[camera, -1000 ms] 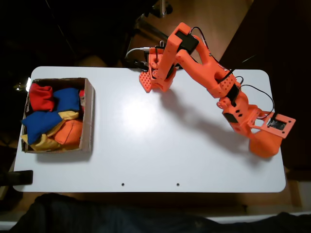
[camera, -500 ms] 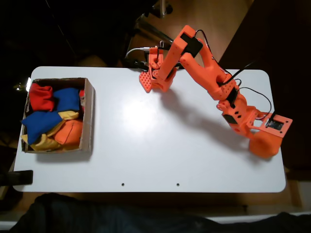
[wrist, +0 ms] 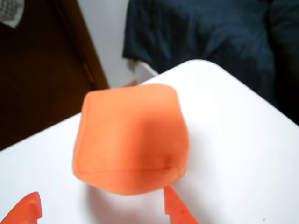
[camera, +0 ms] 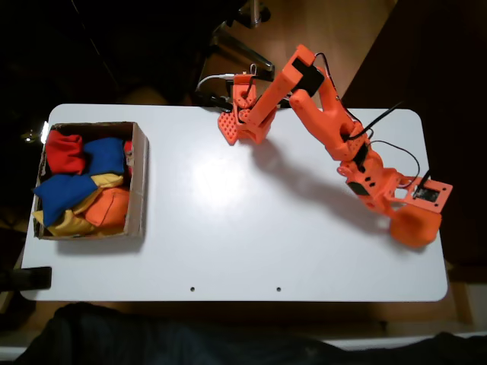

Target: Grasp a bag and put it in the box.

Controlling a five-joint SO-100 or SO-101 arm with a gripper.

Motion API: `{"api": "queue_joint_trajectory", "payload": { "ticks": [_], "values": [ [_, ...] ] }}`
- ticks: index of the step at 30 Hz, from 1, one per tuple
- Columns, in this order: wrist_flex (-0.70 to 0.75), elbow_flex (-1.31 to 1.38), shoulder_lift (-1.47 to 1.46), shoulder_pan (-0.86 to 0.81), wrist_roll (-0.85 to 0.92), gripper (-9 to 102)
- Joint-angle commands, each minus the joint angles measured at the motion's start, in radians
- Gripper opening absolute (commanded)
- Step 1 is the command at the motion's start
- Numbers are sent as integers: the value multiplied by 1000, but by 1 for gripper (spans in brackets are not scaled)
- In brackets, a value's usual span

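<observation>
Wrist view: orange bag [wrist: 131, 137] sits mid-frame on the white table [wrist: 243, 154], just ahead of the gripper [wrist: 100, 210]. Jaws spread apart, empty, tips at bottom edge either side of the bag's near edge. Bag roughly square, no clear long axis. Fixed view: box [camera: 138, 182] far left, bag [camera: 415, 226] lower right.

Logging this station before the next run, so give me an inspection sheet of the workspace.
Surface: white table, bare in the middle.
Job's things: orange bag lies on the table's corner; the box sits at the left end in the fixed view.
Clutter: red, blue, yellow and orange bags fill the box.
Grippers: gripper open, fingertips just short of the orange bag.
Cables: black wires along the arm.
Surroundings: person in dark clothing beside the table.
</observation>
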State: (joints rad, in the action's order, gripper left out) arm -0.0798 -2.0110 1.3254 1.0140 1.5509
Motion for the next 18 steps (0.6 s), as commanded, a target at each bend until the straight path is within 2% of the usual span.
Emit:
{"api": "queue_joint_trajectory", "payload": {
  "ticks": [1,18],
  "values": [
    [-20,46,-11,9,6,52],
    [-38,172,-127,-3,37,52]
  ]
}}
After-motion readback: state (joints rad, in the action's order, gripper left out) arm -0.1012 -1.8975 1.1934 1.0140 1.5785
